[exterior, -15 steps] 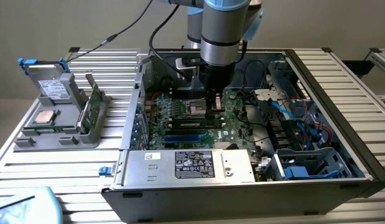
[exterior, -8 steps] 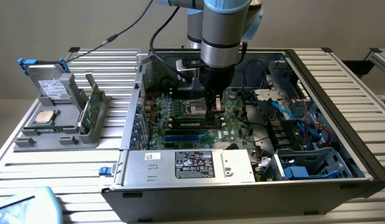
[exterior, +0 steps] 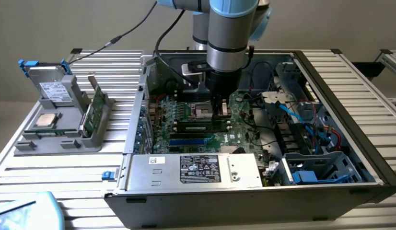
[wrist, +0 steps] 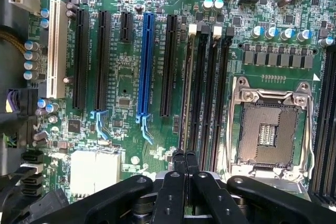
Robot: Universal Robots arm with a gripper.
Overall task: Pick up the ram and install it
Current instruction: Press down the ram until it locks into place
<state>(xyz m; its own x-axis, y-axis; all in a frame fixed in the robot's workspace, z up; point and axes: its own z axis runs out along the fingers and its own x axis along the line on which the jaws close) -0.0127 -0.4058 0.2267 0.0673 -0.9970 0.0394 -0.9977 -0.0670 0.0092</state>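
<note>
The ram (exterior: pixel 199 127) stands on edge in one of the long black memory slots of the motherboard (exterior: pixel 185 139), inside the open computer case (exterior: pixel 351 143). It is a dark strip running across the board, just in front of the processor socket (exterior: pixel 204 108).

The tool (exterior: pixel 220 112) hangs straight down from the arm over one end of the ram. Its two fingers are pressed together with nothing pinched between them. The tips sit right at the stick's top edge, though I cannot tell whether they actually touch it.

The wrist view looks straight down on the board instead. The closed tool (wrist: pixel 185 157) lines up with the outermost slot of the memory bank. A thin brownish edge there (wrist: pixel 187 98) looks like the ram seen from above. Beside it are three more black slots, then the open processor socket (wrist: pixel 270 129) in its silver frame. On the bank's other side are a blue expansion slot (wrist: pixel 147 66) and a white one (wrist: pixel 56 51).

The exterior view adds what lies around the case. A silver power supply (exterior: pixel 194 170) with a label sits at the near edge. Towards the exterior view's left, a grey holder (exterior: pixel 31 143) stands on the slatted metal worktop (exterior: pixel 51 172). It carries a square processor chip (exterior: pixel 46 120), a drive (exterior: pixel 54 88) and another green board (exterior: pixel 90 112) standing on edge.
</note>
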